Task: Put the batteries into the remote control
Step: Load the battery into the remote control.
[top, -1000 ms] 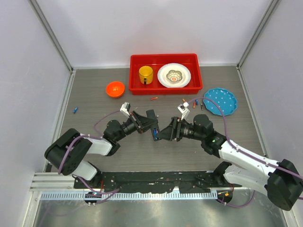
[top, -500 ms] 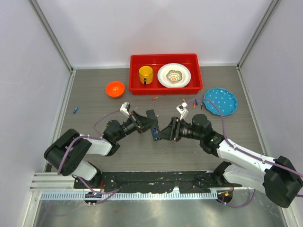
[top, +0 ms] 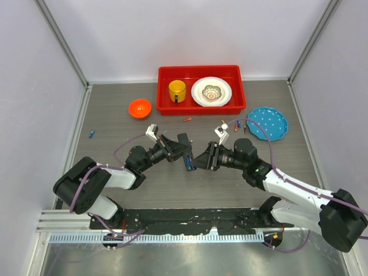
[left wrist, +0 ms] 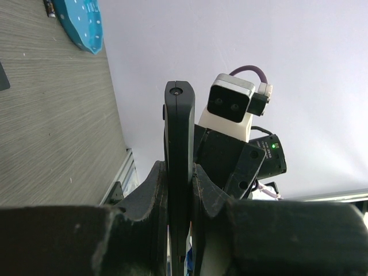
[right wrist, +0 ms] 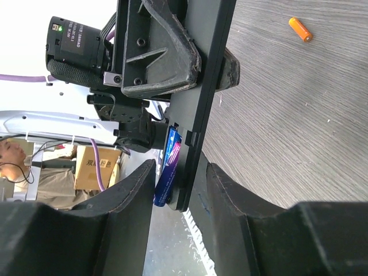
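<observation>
My left gripper [top: 181, 146] is shut on the remote control [top: 186, 153] and holds it edge-on above the table's middle. In the left wrist view the remote control [left wrist: 179, 115] rises between the fingers of the left gripper [left wrist: 179, 172]. My right gripper [right wrist: 179, 190] is open and straddles the lower end of the remote control [right wrist: 204, 86]. A blue and purple battery [right wrist: 170, 164] lies in the remote's open compartment, between my right gripper's fingers. Loose batteries lie on the table: an orange one [right wrist: 300, 29], a red one [top: 187, 119], a blue one [top: 91, 134] and several [top: 236, 125] by the blue plate.
A red tray [top: 167, 106] at the back holds a yellow mug [top: 177, 90] and a white plate [top: 211, 92]. An orange bowl [top: 140, 107] stands left of it. A blue plate [top: 268, 122] lies at the right. Grey walls enclose three sides.
My right gripper's jaws have narrowed around the remote's end and the battery. Both arms have hardly moved.
</observation>
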Available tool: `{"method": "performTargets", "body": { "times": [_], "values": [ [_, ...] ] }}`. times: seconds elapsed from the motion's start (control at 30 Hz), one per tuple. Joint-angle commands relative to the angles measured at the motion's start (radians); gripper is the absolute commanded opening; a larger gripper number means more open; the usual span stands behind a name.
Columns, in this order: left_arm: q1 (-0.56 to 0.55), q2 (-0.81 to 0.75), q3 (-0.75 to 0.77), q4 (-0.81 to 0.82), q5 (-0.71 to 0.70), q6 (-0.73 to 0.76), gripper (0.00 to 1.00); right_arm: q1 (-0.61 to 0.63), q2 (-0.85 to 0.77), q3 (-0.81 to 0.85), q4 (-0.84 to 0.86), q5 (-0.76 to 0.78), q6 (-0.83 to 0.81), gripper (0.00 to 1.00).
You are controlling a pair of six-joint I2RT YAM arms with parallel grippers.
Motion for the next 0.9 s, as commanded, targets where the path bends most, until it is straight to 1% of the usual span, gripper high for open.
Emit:
{"method": "performTargets", "body": {
  "times": [0.0, 0.13, 0.47, 0.87],
  "values": [
    [-0.003, -0.028, 0.028, 0.256, 0.014, 0.003, 0.00, -0.005, 0.011, -0.001, 0.058, -0.006, 0.003, 0.45],
    [-0.006, -0.028, 0.029, 0.256, 0.014, 0.005, 0.00, -0.005, 0.015, -0.002, 0.066, -0.006, 0.007, 0.43],
    [-0.020, -0.030, 0.026, 0.256, 0.009, 0.011, 0.00, -0.005, 0.041, 0.005, 0.084, 0.010, 0.029, 0.30],
    [-0.037, -0.027, 0.023, 0.256, 0.002, 0.020, 0.00, -0.006, 0.070, 0.025, 0.106, 0.030, 0.053, 0.24]
  ]
}}
